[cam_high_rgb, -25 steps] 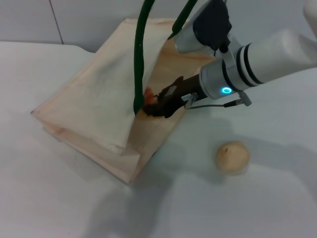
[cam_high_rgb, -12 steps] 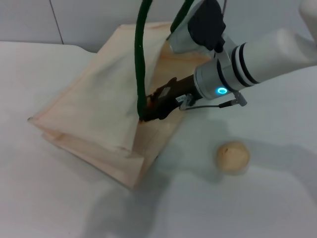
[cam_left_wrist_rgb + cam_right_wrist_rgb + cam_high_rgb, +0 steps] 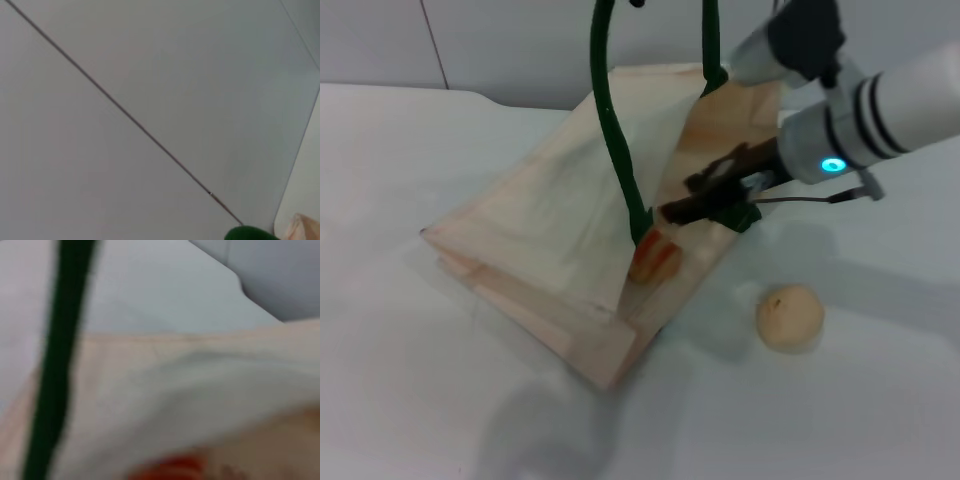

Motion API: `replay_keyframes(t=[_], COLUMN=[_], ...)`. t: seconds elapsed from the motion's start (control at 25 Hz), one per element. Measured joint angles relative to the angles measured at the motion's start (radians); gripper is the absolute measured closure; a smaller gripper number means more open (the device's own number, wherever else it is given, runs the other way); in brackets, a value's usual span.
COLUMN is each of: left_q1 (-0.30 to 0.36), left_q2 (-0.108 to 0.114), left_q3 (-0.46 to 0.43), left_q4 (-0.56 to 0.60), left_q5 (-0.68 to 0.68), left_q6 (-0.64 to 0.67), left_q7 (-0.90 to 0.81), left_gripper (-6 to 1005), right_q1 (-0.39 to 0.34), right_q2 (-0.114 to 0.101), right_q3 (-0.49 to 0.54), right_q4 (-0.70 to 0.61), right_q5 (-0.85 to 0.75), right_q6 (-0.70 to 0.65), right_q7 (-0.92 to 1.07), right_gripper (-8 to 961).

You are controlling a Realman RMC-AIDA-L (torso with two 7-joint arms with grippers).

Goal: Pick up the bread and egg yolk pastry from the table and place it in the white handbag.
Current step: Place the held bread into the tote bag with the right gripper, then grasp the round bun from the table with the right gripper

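Your right tool [image 3: 705, 200] sits at the mouth of the bag [image 3: 540, 240], open and empty; the bread [image 3: 655, 256] lies inside, just below it. The pastry [image 3: 789, 316] waits on the counter [image 3: 880, 400] beside the bag, unpicked. Your left tool is out of sight, apparently holding the handles [image 3: 612, 130] up.

Cream white handbag [image 3: 550, 220] with 2 dark green rope handles [image 3: 616, 150], holding the orange-crusted bread [image 3: 655, 257]; pale beige-yellow egg yolk pastry [image 3: 790, 316] with 1 brownish spot on the white desk [image 3: 420, 400]; white right arm with black bands, a cyan ring light, and black fingers [image 3: 692, 209].
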Motion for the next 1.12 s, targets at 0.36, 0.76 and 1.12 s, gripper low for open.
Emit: replay_keyframes(t=[0.36, 0.76, 1.12], left_q1=[0.030, 0.051, 0.053], left_q2=[0.000, 0.001, 0.002], left_q3=[-0.008, -0.028, -0.040], left_q4=[-0.002, -0.020, -0.026], left_q5=[0.057, 0.057, 0.058], left_q6=[0.006, 0.008, 0.010], left_q7=[-0.022, -0.022, -0.018], left_gripper=[871, 873, 873], right_q1=[-0.040, -0.047, -0.041], right_q2=[0.000, 0.000, 0.000], right_q3=[0.000, -0.035, -0.145], right_q4=[0.221, 0.390, 0.436], right_q5=[0.002, 0.001, -0.005], right_q6=[-0.163, -0.378, -0.598], right_q7=[0.012, 0.003, 0.013], right_gripper=[367, 362, 357])
